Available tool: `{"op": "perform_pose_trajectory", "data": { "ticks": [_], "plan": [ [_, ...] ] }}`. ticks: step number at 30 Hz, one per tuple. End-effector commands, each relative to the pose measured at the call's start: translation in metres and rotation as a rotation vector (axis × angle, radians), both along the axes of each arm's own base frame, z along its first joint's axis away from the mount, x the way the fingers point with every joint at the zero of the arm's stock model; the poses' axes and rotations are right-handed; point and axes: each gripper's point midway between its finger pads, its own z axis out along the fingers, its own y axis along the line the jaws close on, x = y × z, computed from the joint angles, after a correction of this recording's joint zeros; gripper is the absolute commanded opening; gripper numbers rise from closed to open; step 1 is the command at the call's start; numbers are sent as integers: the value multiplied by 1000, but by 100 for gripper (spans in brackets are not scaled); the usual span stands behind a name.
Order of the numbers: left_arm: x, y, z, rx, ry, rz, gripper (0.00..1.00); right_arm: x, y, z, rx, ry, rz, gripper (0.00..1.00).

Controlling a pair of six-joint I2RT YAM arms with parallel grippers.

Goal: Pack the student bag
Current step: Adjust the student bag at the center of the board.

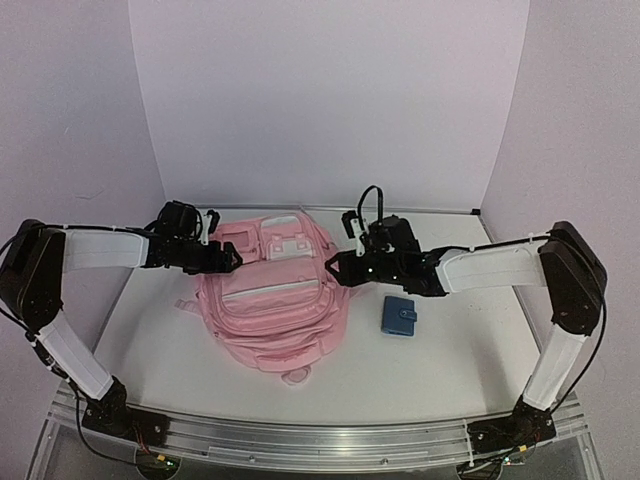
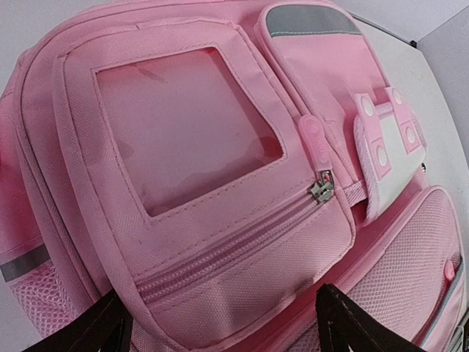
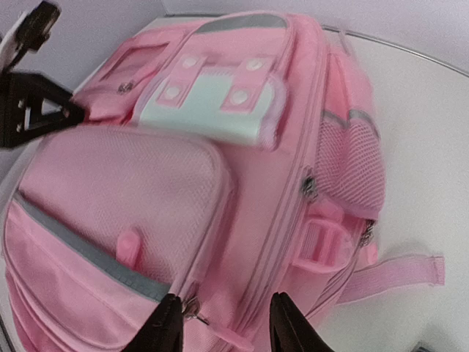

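The student bag [image 1: 270, 300], a soft pink backpack with grey trim, lies flat in the middle of the table with its front pockets up. My left gripper [image 1: 232, 258] is open at the bag's upper left edge. In the left wrist view its fingers [image 2: 102, 330] straddle the small zip pocket with a clear window [image 2: 187, 125]; that pocket's metal zip pull [image 2: 320, 187] sits at the right end. My right gripper [image 1: 335, 268] is open at the bag's right side. Its fingertips [image 3: 165, 326] stand apart over a side zip, with a metal slider and pink pull tab [image 3: 234, 339] between them.
A small blue wallet-like case [image 1: 400, 315] lies on the table right of the bag, under the right forearm. A pink strap [image 3: 396, 275] trails from the bag's right side. White walls close in the back and both sides.
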Motion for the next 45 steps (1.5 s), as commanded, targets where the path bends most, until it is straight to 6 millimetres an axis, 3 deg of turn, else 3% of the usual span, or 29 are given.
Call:
{"op": "perform_pose_trajectory", "data": {
  "ticks": [1, 5, 8, 15, 19, 28, 33, 36, 39, 45],
  "plan": [
    [-2, 3, 32, -46, -52, 37, 87, 21, 10, 38, 111, -26, 74, 61],
    [-7, 4, 41, -84, -27, 71, 88, 43, 23, 38, 154, 10, 105, 67],
    [-11, 6, 44, -125, -2, 101, 89, 59, 36, 24, 152, 50, 117, 67],
    [-23, 2, 56, -256, 50, 110, 91, 87, 52, 2, 173, 93, 140, 57],
    [-27, 4, 54, -298, 77, 114, 92, 91, 62, -4, 185, 105, 176, 54],
    [-25, 19, 30, -325, 135, 159, 92, 97, 75, -12, 195, 109, 215, 42],
    [-15, 21, 24, -307, 135, 155, 91, 98, 84, -8, 218, 107, 254, 28],
    [-7, 23, 15, -306, 146, 149, 87, 94, 88, -4, 233, 107, 293, 13],
    [5, 29, 4, -325, 164, 154, 71, 84, 91, 6, 246, 100, 343, 0],
    [28, 23, -4, -339, 161, 86, 50, 48, 84, 38, 242, 36, 402, 0]
  ]
}}
